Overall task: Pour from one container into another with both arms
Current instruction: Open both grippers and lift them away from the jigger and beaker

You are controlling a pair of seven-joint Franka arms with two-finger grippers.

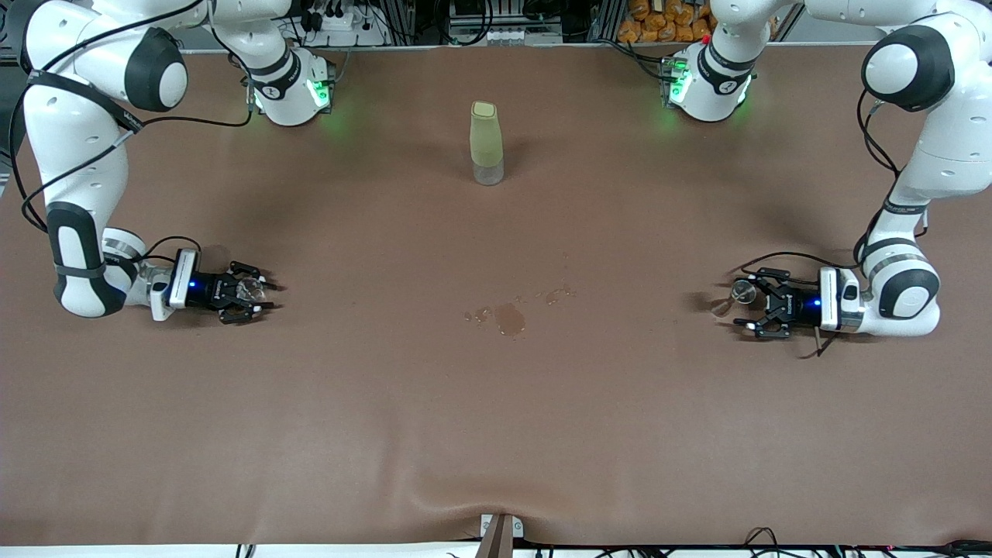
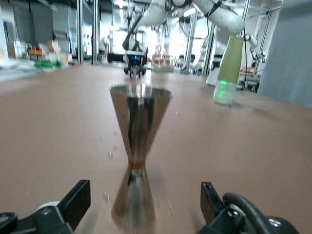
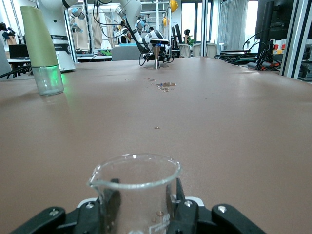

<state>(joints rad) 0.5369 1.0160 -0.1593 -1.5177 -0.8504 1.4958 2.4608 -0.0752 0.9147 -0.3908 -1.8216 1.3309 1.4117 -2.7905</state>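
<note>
Clear glass cup (image 3: 134, 195), small and round-rimmed with a pouring lip, stood on the brown table (image 1: 496, 403) at the right arm's end, between the black fingers (image 3: 109, 204) of the right gripper (image 1: 267, 297). In the right wrist view those fingers sat close on either side of the glass, yet whether they pressed it or merely flanked it could not be told, and the cup's base was cut off by the frame edge. From the front camera the cup was only a faint glint amid the black fingers.

At the left arm's end, the shiny steel hourglass jigger (image 2: 139, 151) stood upright on the table just in front of the left gripper (image 1: 748, 308), whose fingers (image 2: 75, 197) were spread wide apart and clear of it. The jigger's lower cone was blurred in the left wrist view, and in the front view it showed as a small pale shape at the fingertips.

A tall pale-green bottle with a clear base (image 1: 487, 143) stood midway between the arms, farther from the front camera than both grippers. Small wet patches (image 1: 509, 318) marked the table nearer the camera than the bottle.
</note>
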